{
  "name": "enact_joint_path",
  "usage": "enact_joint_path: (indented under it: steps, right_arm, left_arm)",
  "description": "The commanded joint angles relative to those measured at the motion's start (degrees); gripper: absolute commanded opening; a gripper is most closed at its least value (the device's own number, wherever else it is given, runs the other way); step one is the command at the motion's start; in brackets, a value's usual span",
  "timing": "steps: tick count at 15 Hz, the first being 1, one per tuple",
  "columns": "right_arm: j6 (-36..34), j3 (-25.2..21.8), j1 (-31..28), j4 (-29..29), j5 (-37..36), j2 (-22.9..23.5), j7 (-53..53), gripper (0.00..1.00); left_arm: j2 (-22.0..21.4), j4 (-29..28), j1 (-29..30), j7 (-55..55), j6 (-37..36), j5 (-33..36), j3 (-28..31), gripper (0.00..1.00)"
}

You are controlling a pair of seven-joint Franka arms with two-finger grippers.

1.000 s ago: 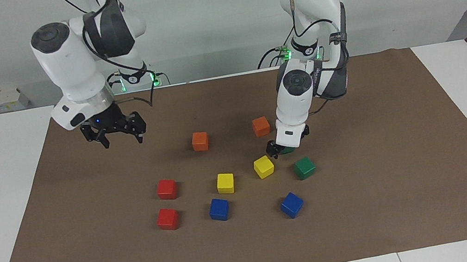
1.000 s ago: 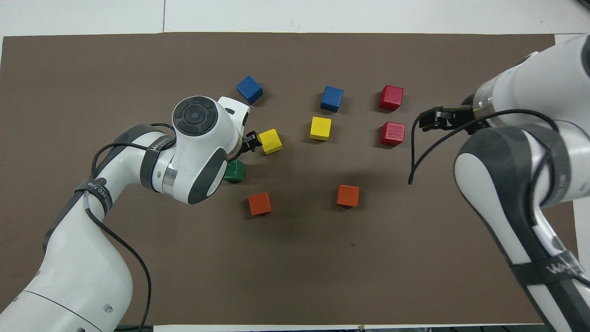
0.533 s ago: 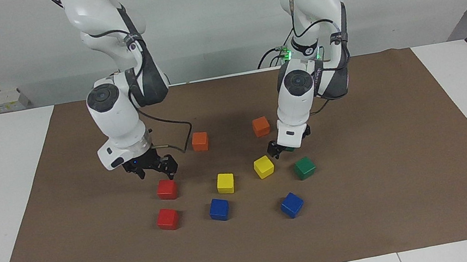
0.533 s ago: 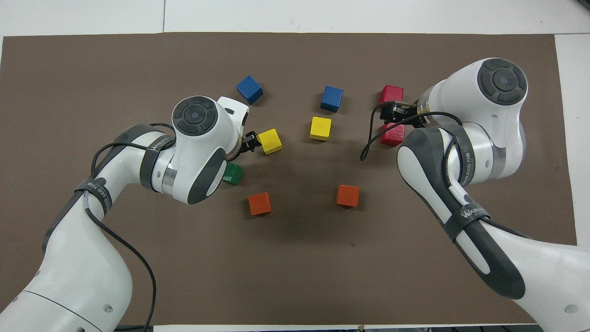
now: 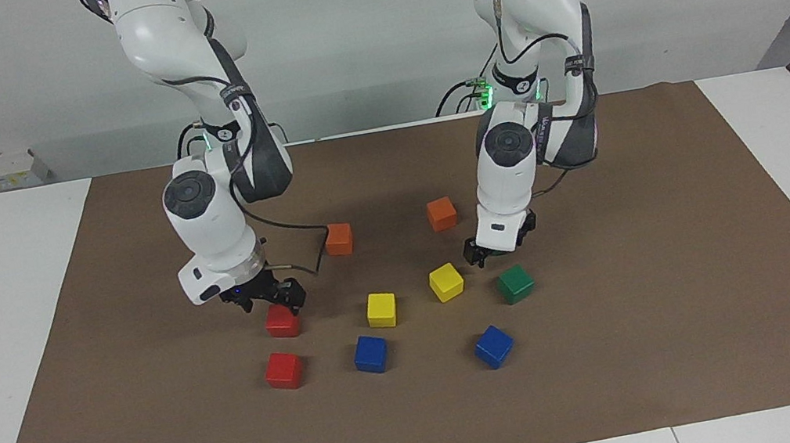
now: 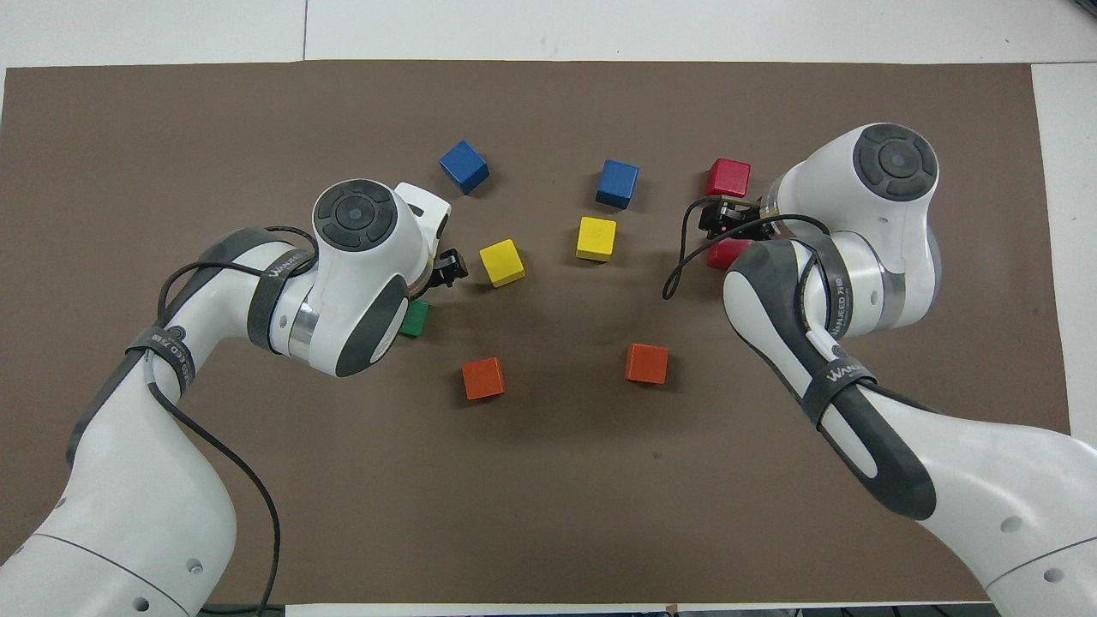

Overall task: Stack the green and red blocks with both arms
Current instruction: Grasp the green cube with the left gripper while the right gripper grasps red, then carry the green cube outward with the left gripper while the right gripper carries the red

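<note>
My right gripper [image 5: 271, 302] is open and low over the red block [image 5: 283, 323] that lies nearer to the robots, its fingers either side of the block's top. This block is partly covered in the overhead view [image 6: 725, 254]. The second red block [image 5: 284, 370] lies just farther out on the mat. My left gripper [image 5: 497, 241] is open at a green block, which is hidden in the facing view and shows only partly under the arm in the overhead view [image 6: 414, 319]. The other green block [image 5: 515, 284] lies on the mat just farther out than that gripper.
A brown mat [image 5: 690, 285] covers the table. Two orange blocks [image 5: 338, 238] [image 5: 441, 213] lie nearer to the robots. Two yellow blocks [image 5: 381, 309] [image 5: 446, 281] and two blue blocks [image 5: 371, 354] [image 5: 493, 346] lie between the red and green pairs.
My right arm swung in from the mat's edge and came down over the nearer red block. My left gripper shifted a little toward the left arm's end, and the green block moved with it.
</note>
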Motion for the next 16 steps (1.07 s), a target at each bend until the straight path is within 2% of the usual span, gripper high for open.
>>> enact_joint_path:
  steps: [1, 6, 7, 8, 9, 10, 11, 13, 15, 16]
  right_arm:
    - [1.54, 0.25, -0.28, -0.29, 0.96, 0.88, 1.06, 1.00]
    - [3.91, 0.34, -0.11, -0.56, 0.96, 2.29, 1.15, 1.00]
    - [4.17, 0.34, -0.11, -0.82, 0.96, 2.29, 1.15, 1.00]
    - [4.35, 0.34, -0.02, -1.26, 0.88, 2.29, 1.06, 1.00]
    - [4.44, 0.34, 0.68, -1.35, 0.87, 2.29, 1.15, 1.00]
    - [4.88, 0.34, 1.03, -1.52, 0.96, 2.29, 1.76, 1.00]
    - [6.36, 0.34, 1.03, -2.05, 0.96, 2.29, 2.98, 1.00]
    - [7.86, 0.34, 1.12, -3.89, 0.96, 2.03, 3.17, 0.99]
    - [8.40, 0.34, 1.12, -4.42, 0.87, 2.02, 2.73, 0.75]
    - [8.48, 0.34, 1.12, -4.42, 0.87, 2.11, 2.73, 0.58]
  left_arm:
    - [-2.51, -3.66, 0.25, 0.99, -0.45, 1.26, -0.06, 1.00]
    - [-3.48, -6.22, 0.25, 0.99, -0.54, 1.26, -0.06, 1.00]
    - [-3.57, -6.48, 0.25, 0.99, -0.80, 1.26, -0.06, 0.95]
    - [-3.83, -6.48, 0.16, 0.99, -1.42, 1.26, -0.06, 0.84]
    - [-3.83, -6.48, 0.16, 0.99, -1.86, 1.26, -0.06, 0.68]
    - [-3.83, -6.48, 0.25, 0.99, -2.12, 1.26, -0.06, 0.38]
    - [-3.83, -5.88, 0.42, 0.90, -2.99, 1.26, 0.03, 0.00]
    - [-3.92, -2.12, 4.18, 3.08, -7.64, 1.44, -0.06, 0.00]
    - [-4.62, 2.81, 8.84, 11.40, -15.53, 1.44, -0.06, 0.00]
    - [-6.36, 2.83, 11.56, 17.10, -17.14, 1.35, -0.06, 0.00]
